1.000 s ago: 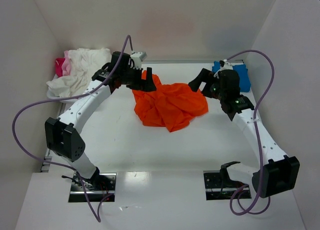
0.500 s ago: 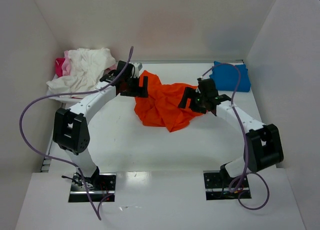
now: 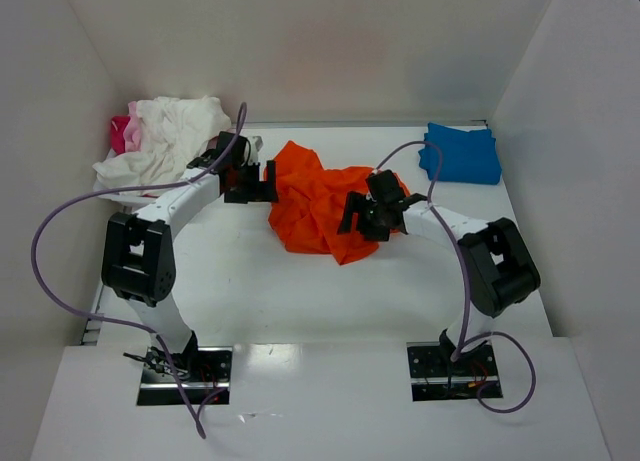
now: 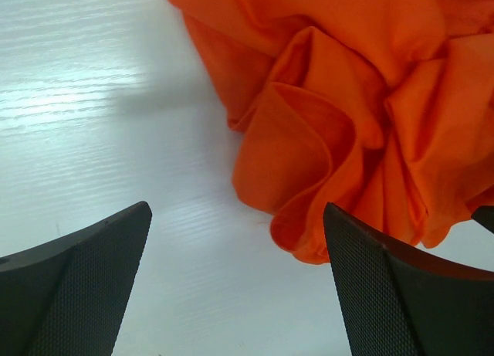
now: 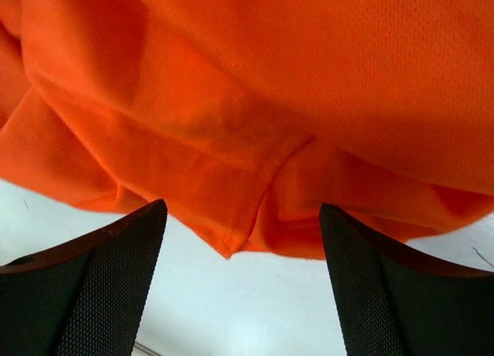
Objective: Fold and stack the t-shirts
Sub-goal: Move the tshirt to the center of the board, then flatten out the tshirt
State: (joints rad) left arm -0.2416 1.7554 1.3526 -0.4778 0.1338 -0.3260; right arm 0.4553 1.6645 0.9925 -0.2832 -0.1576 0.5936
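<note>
Orange shirt (image 3: 320,206) lies crumpled mid-bench (image 3: 250,281). Left end effector (image 3: 258,181), jaws wide, hovers at the shirt's left edge. A bunched fold lies just ahead between its fingers (image 4: 85,279), ungripped. Right end effector (image 3: 358,219), jaws likewise wide, sits at the shirt's right edge, with a stitched hem just ahead. Blue shirt (image 3: 462,153) lies in the far right corner. White shirt (image 3: 170,131) and pink shirt (image 3: 120,133) are heaped at far left.

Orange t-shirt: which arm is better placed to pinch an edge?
Right, probably. The right gripper is open with the stitched hem of the orange t-shirt between its jaws; the left gripper, also open, frames mostly bare table, bunched folds off to one side.
</note>
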